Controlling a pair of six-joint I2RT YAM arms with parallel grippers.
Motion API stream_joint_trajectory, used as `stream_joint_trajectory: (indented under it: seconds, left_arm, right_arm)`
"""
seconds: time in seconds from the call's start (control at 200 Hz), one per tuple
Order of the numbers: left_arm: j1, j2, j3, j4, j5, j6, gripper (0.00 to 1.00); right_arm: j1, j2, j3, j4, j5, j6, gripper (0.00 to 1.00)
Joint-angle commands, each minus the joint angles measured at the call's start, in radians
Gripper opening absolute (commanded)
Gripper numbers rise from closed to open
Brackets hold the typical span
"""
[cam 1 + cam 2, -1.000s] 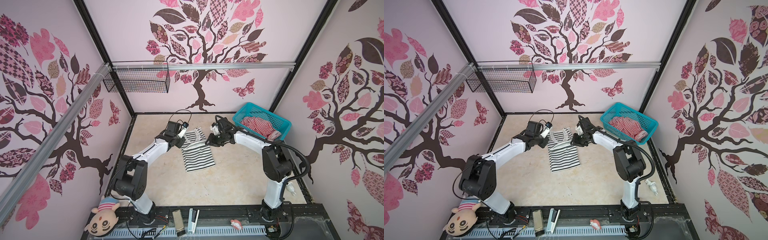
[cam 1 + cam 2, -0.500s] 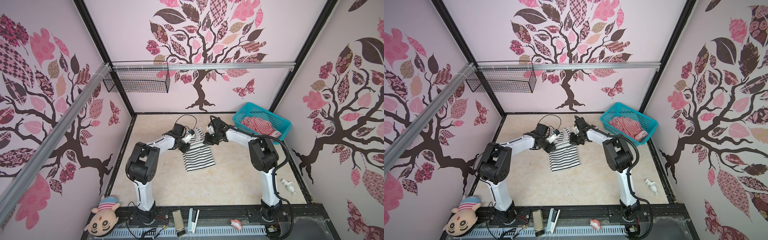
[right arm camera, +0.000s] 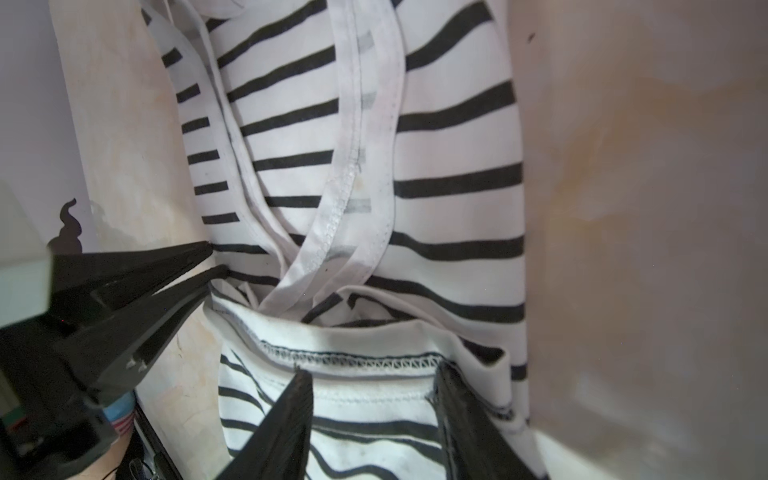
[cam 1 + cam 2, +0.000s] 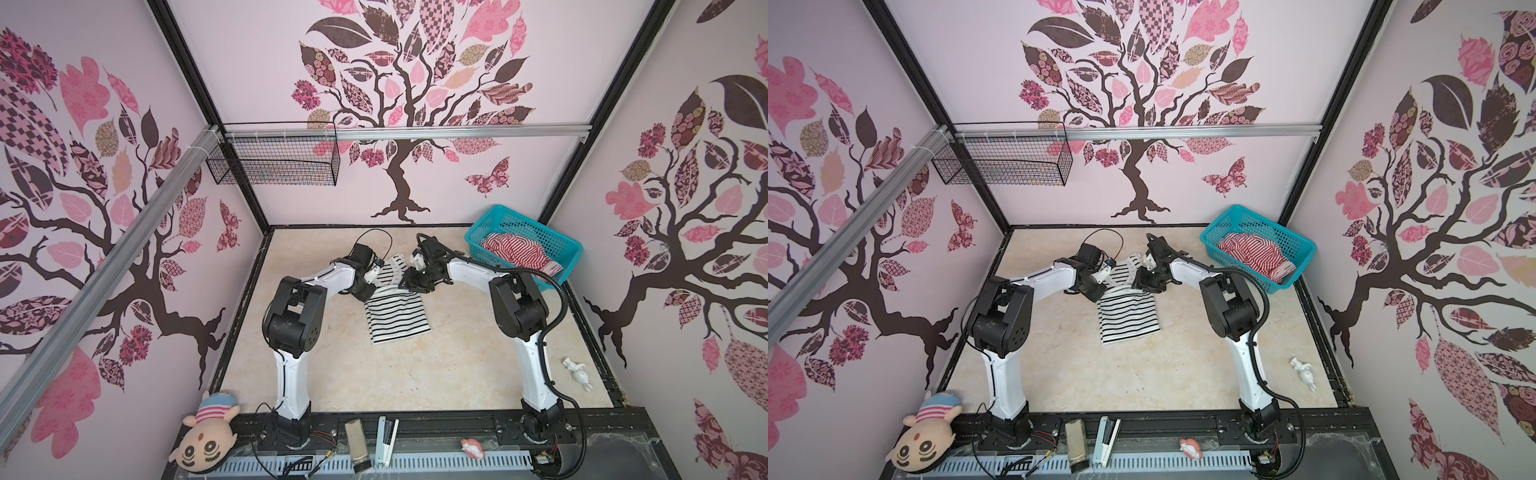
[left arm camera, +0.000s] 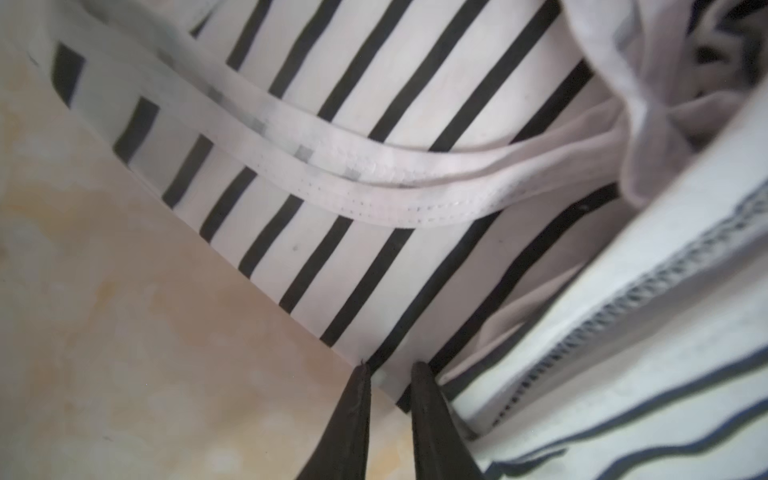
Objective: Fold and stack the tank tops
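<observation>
- Black-and-white tank top [image 4: 397,316]: lies spread on the beige table [image 4: 332,374], a little behind its middle in both top views. Striped body points toward the front, pale-trimmed straps toward the back, between the two grippers. In the right wrist view, shows a folded-over edge with its seam stitching exposed, lying across the striped body.
- Teal basket [image 4: 534,224]: sits in the back right corner of the table, well apart from the spread top.
- Red-and-white tank top [image 4: 515,253]: lies crumpled inside the teal basket, not folded.
- Plush doll [image 4: 205,436]: lies face up at the front left corner, off the table's surface.
- Left gripper [image 5: 390,376]: rests low at the spread top's left side, near the straps. Pinches narrow on the edge of the black-and-white tank top, with a sliver of fabric showing between the fingertips in the left wrist view.
- Right gripper [image 3: 372,374]: hangs low at the spread top's right side, near the straps. Stands with jaws well apart, the folded edge lying between the fingers and clamped by neither.
- Small white figurine [image 4: 577,372]: lies on the table near its right edge, toward the front, well apart from both tops.
</observation>
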Motion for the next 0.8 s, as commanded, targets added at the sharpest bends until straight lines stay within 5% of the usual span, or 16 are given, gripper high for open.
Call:
stream_joint_trajectory:
  seconds: [0.0, 0.125, 0.27, 0.45, 0.795]
  left_arm:
    - [-0.002, 0.014, 0.002, -0.053, -0.072, 0.003, 0.22]
    - [0.000, -0.045, -0.040, -0.020, -0.129, -0.014, 0.22]
    - [-0.010, -0.252, -0.194, 0.045, 0.043, 0.011, 0.28]
    - [-0.121, -0.473, -0.402, 0.095, 0.071, 0.080, 0.39]
    - [-0.197, -0.642, -0.617, 0.159, 0.186, 0.143, 0.61]
  right_arm:
    - [-0.001, -0.172, -0.050, -0.007, -0.011, 0.007, 0.54]
    - [-0.001, -0.327, -0.173, -0.001, 0.017, 0.018, 0.59]
    - [-0.001, -0.466, -0.381, 0.034, 0.034, 0.043, 0.70]
    - [0.003, -0.607, -0.653, 0.157, 0.013, 0.119, 0.77]
    - [0.036, -0.655, -0.877, 0.353, -0.065, 0.239, 0.77]
